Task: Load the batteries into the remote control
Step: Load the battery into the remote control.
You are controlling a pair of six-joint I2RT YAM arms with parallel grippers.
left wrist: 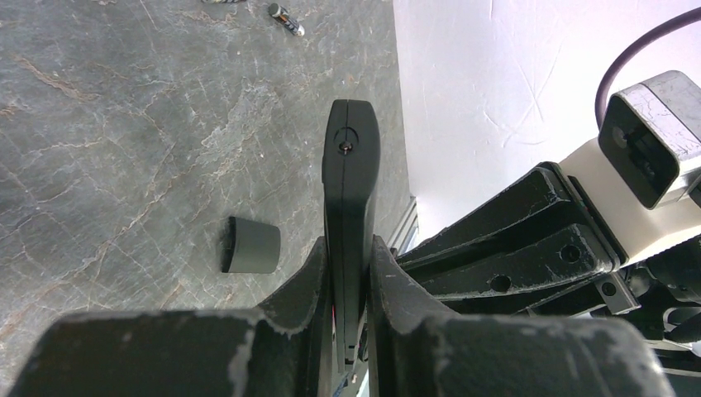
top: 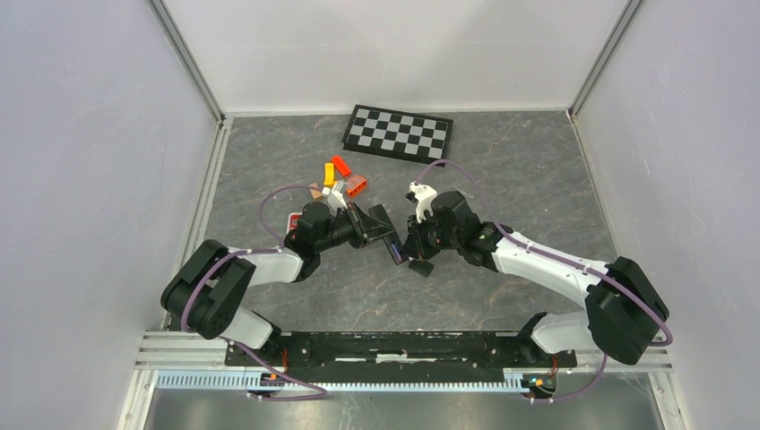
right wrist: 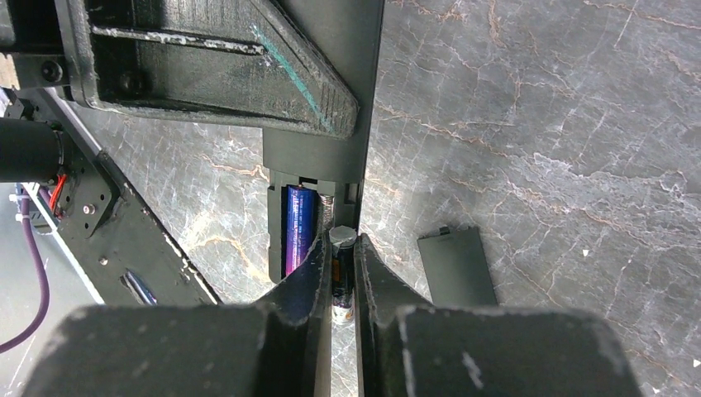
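My left gripper [left wrist: 349, 256] is shut on the black remote control [left wrist: 350, 190], holding it on edge above the table. In the right wrist view the remote control [right wrist: 318, 157] shows its open compartment with a blue-purple battery [right wrist: 299, 227] lying in one slot. My right gripper [right wrist: 341, 256] is shut on a dark battery [right wrist: 341, 277] whose silvery end sits at the empty slot beside it. From above, the two grippers meet at the remote control [top: 392, 247] mid-table. Another loose battery [left wrist: 285, 18] lies far off on the table.
The remote's grey battery cover [right wrist: 455, 266] lies flat on the table just right of my right gripper, also the cover [top: 421, 267] from above. Orange and red blocks [top: 345, 176] sit behind the left arm. A checkerboard [top: 398, 132] lies at the back. White walls enclose the table.
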